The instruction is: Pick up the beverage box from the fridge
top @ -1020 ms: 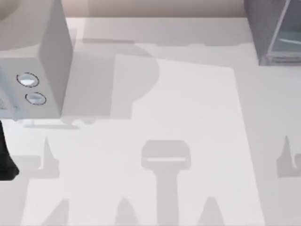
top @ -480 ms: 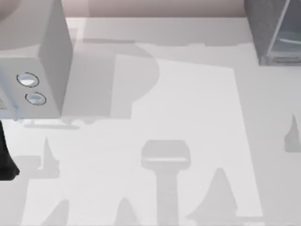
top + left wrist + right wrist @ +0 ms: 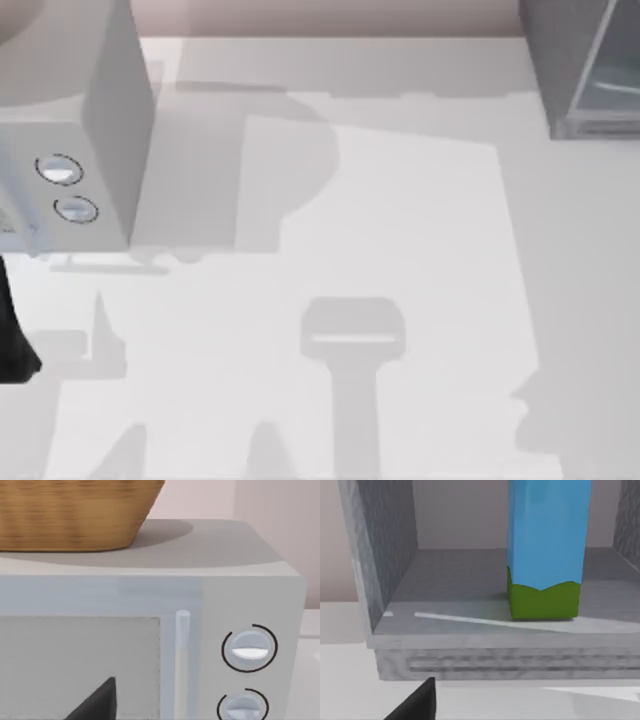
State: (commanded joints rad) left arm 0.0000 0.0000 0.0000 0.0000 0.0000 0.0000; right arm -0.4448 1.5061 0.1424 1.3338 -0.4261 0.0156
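Observation:
The beverage box (image 3: 547,550) stands upright on the floor of the fridge (image 3: 390,545), light blue with a green band at its base. Its top runs out of the right wrist view. A dark tip of my right gripper (image 3: 415,704) shows low in that view, in front of the fridge's front ledge and apart from the box. In the top view the fridge (image 3: 560,60) sits at the far right corner with its pale glassy panel (image 3: 612,70). My left arm (image 3: 12,340) is parked at the left edge, and a dark tip of my left gripper (image 3: 97,704) faces the microwave.
A light grey microwave (image 3: 90,120) with two round knobs (image 3: 249,649) stands at the far left, with a woven basket (image 3: 75,510) on top. Arm shadows lie across the white table (image 3: 400,220).
The shadow at the table's right side has shifted from the right edge toward the near right corner. The left arm and the microwave have not moved.

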